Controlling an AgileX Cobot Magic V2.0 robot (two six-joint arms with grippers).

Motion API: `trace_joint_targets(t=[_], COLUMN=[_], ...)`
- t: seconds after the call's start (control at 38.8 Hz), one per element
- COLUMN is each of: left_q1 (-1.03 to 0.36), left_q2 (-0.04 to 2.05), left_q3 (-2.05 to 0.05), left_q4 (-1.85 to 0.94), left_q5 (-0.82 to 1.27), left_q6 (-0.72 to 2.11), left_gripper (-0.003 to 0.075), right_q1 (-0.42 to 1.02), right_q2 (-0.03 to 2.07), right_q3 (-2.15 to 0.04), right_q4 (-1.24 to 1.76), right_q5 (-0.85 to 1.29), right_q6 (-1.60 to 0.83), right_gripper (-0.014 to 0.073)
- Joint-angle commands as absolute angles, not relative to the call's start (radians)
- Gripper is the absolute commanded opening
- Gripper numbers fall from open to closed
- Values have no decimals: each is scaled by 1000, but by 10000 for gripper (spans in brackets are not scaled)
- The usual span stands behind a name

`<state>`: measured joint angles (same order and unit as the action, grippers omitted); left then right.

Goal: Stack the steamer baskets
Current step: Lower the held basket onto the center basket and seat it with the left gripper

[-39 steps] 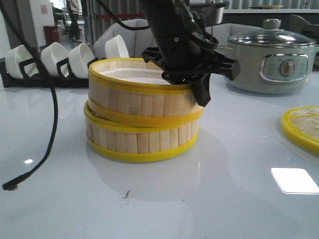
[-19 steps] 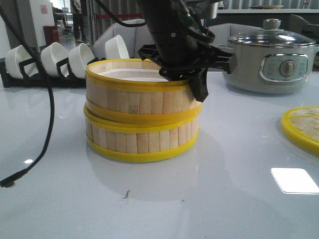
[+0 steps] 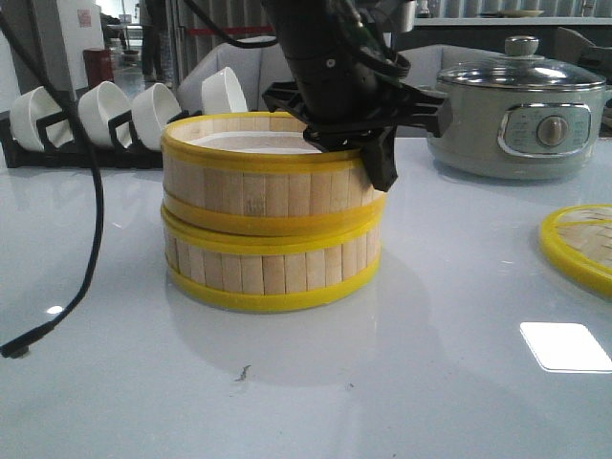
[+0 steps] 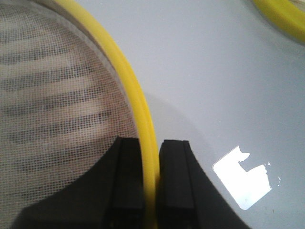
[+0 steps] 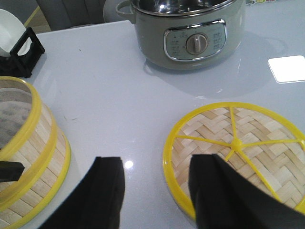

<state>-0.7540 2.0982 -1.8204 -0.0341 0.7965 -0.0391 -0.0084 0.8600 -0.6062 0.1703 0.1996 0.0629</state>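
Two steamer baskets stand stacked at mid-table: the upper basket point(image 3: 268, 191) sits on the lower basket point(image 3: 273, 273), nearly level. My left gripper point(image 3: 378, 163) comes down from above at the upper basket's right side. In the left wrist view this gripper point(image 4: 151, 179) is shut on the basket's yellow rim point(image 4: 143, 124), one finger inside over the whitish liner point(image 4: 57, 95), one outside. My right gripper point(image 5: 157, 191) hangs open and empty over bare table, between the stack point(image 5: 33, 157) and the lid.
A flat woven lid point(image 5: 238, 143) with a yellow rim lies at the right, also at the front view's right edge point(image 3: 579, 244). The grey-green pot point(image 3: 516, 115) stands behind it. A rack of white bowls point(image 3: 96, 120) lines the back left. A black cable point(image 3: 91, 220) hangs left.
The upper basket, still in my left gripper, has shifted slightly left and levelled out onto the lower basket; its right side no longer overhangs as much.
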Motion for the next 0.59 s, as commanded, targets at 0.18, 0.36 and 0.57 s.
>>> trace_joint_targets(t=[0.18,0.36,0.57], left_q1=[-741,-741,-749], left_q2=[1998,1998,1998], left_q3=[-1849,-1849,-1849], left_q4=[0,0,0], left_q5=[747,742,725], left_q6=[-53,-53,-53], left_gripper=[88,88,88], right_q1=[-14,-14,-14], right_q2=[854,854,854], right_q3=[-641,-641,-641], right_q4=[168,168,168], right_q5=[124,124,124], right_q6=[51,51,51], right_gripper=[434,434,434])
